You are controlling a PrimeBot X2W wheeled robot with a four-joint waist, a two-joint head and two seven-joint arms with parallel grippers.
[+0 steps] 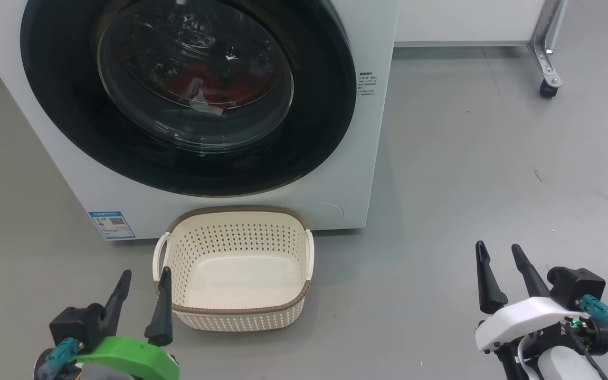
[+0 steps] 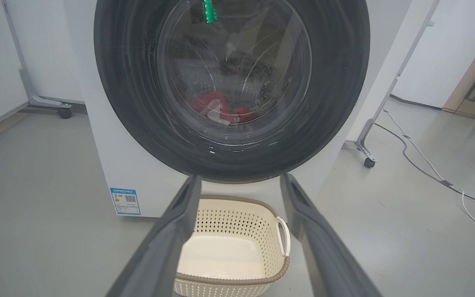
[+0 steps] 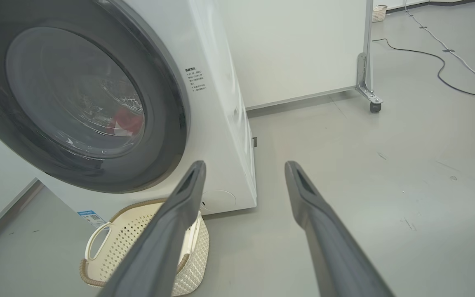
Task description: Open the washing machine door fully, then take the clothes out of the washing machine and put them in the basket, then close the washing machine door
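Left gripper [image 1: 145, 275]: fingers spread wide, nothing between them, tips aimed forward at the machine. Just off its right finger sits the basket [image 1: 238, 210], empty, pushed up against the foot of the washing machine [image 1: 370, 174]. We judge it is parked there so that whatever is pulled out has only a short drop.

Right gripper [image 1: 499, 248]: also spread and empty, over bare floor [image 1: 467, 184]. The basket is well off to its left, and the machine's right front corner is ahead and to its left.

Ahead of and above both grippers, the door [image 1: 72, 132] sits shut and flush against the front. The clothes [image 1: 214, 87] show red through the glass, low in the drum.

We read this as the start: neither arm has reached for the door. We cannot make out a handle or hinge side.
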